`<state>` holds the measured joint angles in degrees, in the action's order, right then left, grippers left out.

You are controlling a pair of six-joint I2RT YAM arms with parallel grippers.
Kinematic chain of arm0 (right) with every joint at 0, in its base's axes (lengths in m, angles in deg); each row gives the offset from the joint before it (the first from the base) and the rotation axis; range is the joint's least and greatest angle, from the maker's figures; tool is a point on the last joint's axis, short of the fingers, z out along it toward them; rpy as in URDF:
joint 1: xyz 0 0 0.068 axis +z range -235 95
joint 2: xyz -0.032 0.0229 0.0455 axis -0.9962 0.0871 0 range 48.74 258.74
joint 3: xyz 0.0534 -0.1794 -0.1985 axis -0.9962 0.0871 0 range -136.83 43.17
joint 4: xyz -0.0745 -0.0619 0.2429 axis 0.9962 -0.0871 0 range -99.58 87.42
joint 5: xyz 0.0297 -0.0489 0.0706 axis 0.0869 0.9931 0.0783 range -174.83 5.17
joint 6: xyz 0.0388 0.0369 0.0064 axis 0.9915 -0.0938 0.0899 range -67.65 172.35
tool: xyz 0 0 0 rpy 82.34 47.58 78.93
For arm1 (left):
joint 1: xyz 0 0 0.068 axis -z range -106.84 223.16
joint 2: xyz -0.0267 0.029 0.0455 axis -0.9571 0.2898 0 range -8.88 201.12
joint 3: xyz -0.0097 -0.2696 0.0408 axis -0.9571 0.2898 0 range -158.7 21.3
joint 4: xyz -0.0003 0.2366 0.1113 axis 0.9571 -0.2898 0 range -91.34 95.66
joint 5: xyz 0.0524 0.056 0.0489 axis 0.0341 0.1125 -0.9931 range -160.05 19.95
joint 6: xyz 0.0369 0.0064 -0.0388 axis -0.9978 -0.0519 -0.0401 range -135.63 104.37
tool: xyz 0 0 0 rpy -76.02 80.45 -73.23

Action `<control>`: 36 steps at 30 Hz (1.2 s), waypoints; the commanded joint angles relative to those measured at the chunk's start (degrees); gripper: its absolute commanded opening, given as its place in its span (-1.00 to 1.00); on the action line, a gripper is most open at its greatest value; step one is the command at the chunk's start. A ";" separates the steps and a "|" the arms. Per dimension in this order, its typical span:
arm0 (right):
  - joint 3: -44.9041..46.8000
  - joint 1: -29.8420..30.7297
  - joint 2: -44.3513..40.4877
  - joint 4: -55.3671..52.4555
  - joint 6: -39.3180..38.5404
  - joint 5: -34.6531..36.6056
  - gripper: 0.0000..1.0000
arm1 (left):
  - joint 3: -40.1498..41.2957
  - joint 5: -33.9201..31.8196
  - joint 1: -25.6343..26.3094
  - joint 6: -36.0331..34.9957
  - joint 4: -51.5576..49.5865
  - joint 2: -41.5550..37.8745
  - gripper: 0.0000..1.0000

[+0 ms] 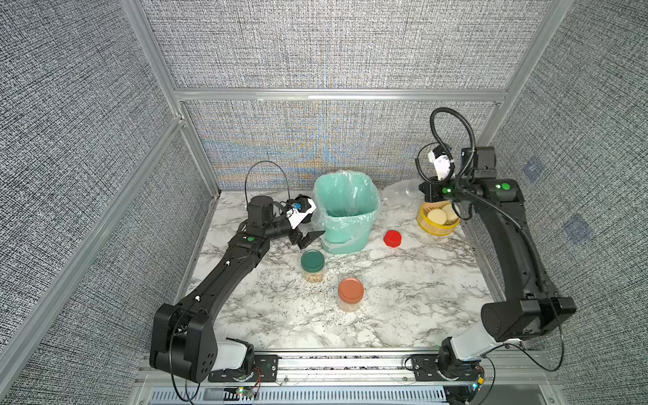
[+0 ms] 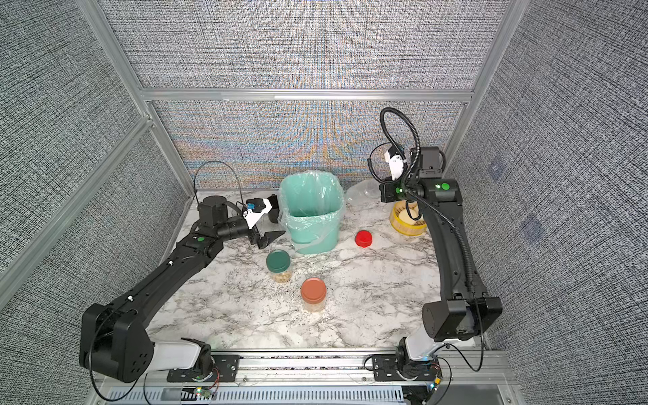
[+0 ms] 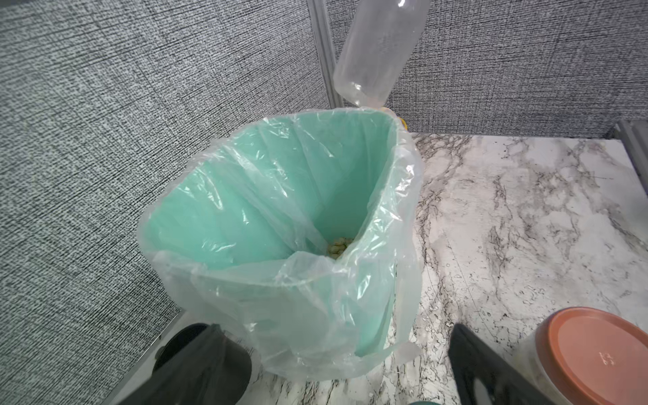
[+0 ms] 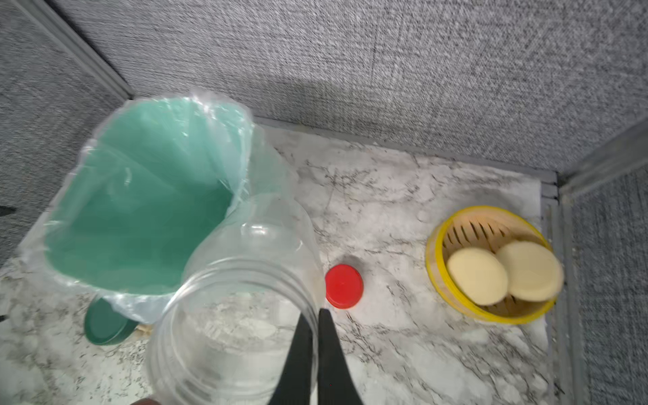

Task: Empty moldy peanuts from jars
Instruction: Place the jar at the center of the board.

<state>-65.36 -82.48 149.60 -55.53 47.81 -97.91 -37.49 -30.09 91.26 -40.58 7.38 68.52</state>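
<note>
While two jars stand lidded, I judge the task about a third done.

Both top views: the green-lidded jar (image 1: 312, 266) and terracotta-lidded jar (image 1: 350, 294), centre frame, hold peanuts (image 1: 314, 277). A red lid (image 1: 392, 238) lies loose right of the lined bin (image 1: 345, 242). The left gripper (image 1: 313, 239) hangs spread and empty, left of the bin.

Left wrist view: peanuts lie at the bin's bottom.

Right wrist view: the right gripper (image 4: 312, 315), lower centre, pinches the rim of the empty jar (image 4: 242, 280).
</note>
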 commanded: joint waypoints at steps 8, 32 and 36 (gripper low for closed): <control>-2.79 -1.19 11.97 -11.99 1.68 23.60 -1.00 | 2.09 -4.69 -1.01 4.87 4.21 -0.58 0.99; 8.64 -3.84 18.82 0.25 3.73 20.74 -0.96 | 3.37 -5.00 -2.38 6.58 4.79 -1.15 0.99; 8.95 -3.84 18.98 0.75 3.66 20.56 -0.76 | 3.41 -5.25 -2.38 6.58 4.70 -0.97 0.99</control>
<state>-56.31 -86.24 168.51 -56.91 51.11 -76.90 -33.97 -35.55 88.99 -34.70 11.25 67.67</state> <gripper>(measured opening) 0.099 0.995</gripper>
